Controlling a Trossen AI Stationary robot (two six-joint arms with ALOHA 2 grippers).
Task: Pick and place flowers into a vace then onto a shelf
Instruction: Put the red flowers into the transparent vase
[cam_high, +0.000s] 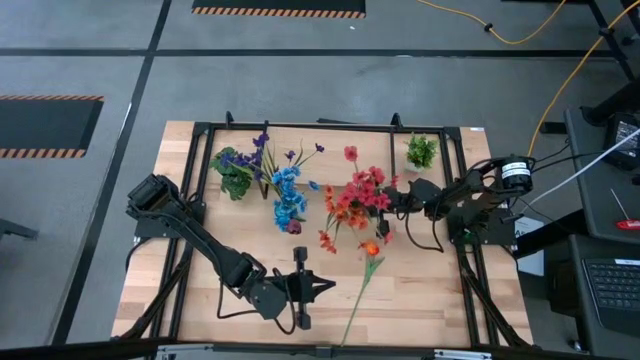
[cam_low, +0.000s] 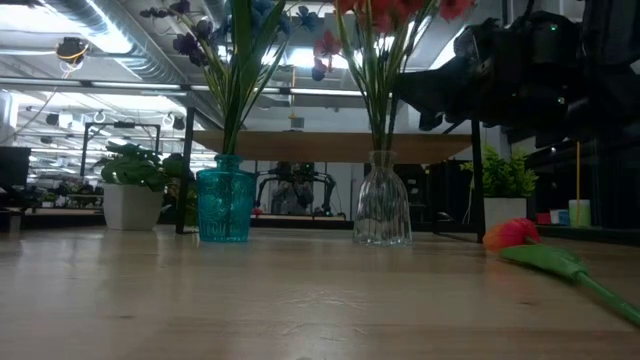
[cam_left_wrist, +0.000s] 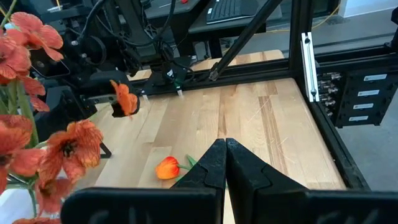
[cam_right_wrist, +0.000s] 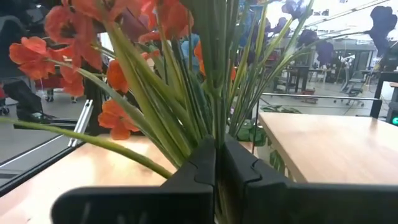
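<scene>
Orange bud (cam_low: 511, 233) on green stem; smooth wood tabletop (cam_low: 300, 300); ribbed clear glass vase (cam_low: 382, 204)

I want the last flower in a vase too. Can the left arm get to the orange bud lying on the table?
Probably yes. The orange bud lies flat on bare wood, just beyond the left end effector, with nothing between them. Its fingers are shut, so they'd need to open first.

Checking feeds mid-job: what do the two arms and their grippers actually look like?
Both arms are black, built of jointed, chunky segments. The left arm and the right arm each trail black cables along the links. The left gripper and right gripper each have two matte black, wedge-shaped fingers on a wide black crossbar. No markings are legible.
</scene>
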